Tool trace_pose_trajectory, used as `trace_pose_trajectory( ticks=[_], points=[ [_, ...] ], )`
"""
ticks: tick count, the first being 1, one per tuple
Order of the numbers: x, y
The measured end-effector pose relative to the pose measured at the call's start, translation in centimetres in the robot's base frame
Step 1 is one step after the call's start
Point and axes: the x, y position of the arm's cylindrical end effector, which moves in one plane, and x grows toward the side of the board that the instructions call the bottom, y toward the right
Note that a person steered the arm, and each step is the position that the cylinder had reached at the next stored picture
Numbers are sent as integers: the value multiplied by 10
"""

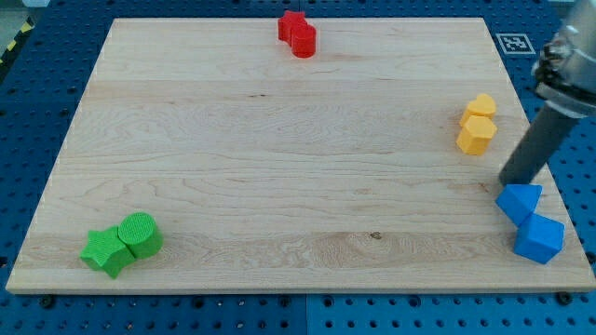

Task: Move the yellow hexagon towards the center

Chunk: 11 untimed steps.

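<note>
**Yellow hexagon near the right edge, our tip just below and to its right**

We see the yellow hexagon (476, 136) lying on the wooden board (279, 167) close to the view's right edge, a little above mid-height. It touches a second yellow block (481, 105) that sits directly above it in the view; the shape of that second block we cannot make out with confidence.

My tip (512, 183) rests on the board below and to the right of the hexagon, near it but not touching. The dark rod slants up from there toward the view's upper right, where the arm's grey body leaves the picture. The rod is a plain stick with nothing that opens or closes, and it holds nothing.

Just below the tip lie two blue blocks: a blue triangular block (520, 201), whose upper edge is just beside the tip, and a blue cube-like block (539, 239) touching it at the lower right, near the board's corner.

Well apart from all this, two red blocks (298, 33) sit pressed together at the top edge, near the middle. At the lower left, a green star-like block (105, 250) touches a green cylinder (140, 233).

We see no containers; every block lies directly on the board, which rests on a blue perforated table (37, 102).
</note>
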Motion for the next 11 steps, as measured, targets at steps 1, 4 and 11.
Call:
trace_pose_trajectory(
  ticks=[1, 4, 11],
  points=[
    [-2, 24],
    [-54, -17],
    [-74, -116]
  ],
)
